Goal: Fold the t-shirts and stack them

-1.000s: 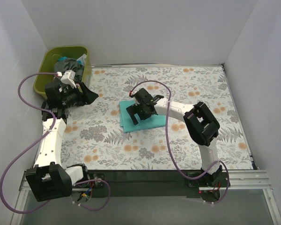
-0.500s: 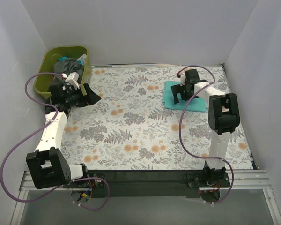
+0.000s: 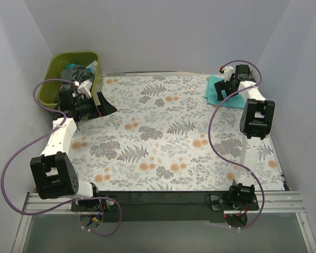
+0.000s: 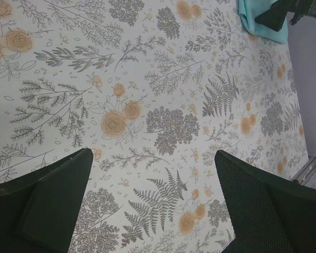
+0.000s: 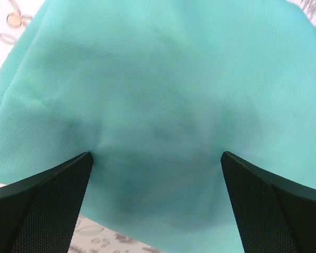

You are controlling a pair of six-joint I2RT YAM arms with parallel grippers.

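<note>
A folded teal t-shirt [image 3: 214, 87] lies at the table's far right corner; it fills the right wrist view [image 5: 158, 95] and shows at the top edge of the left wrist view [image 4: 259, 22]. My right gripper [image 3: 225, 91] is open, its jaws spread wide and resting down on the shirt [image 5: 155, 154] without pinching it. My left gripper [image 3: 102, 105] is open and empty, held above the floral tablecloth [image 4: 152, 154] beside the green bin [image 3: 48, 80]. Dark crumpled shirts [image 3: 75, 72] lie in the bin.
White walls close in the table at the left, back and right. The right arm's purple cable [image 3: 213, 126] loops over the right side of the table. The floral cloth [image 3: 163, 132] covers the tabletop.
My right gripper has slid the teal shirt from the table's middle to the far right corner. My left gripper has come down a little and opened wider.
</note>
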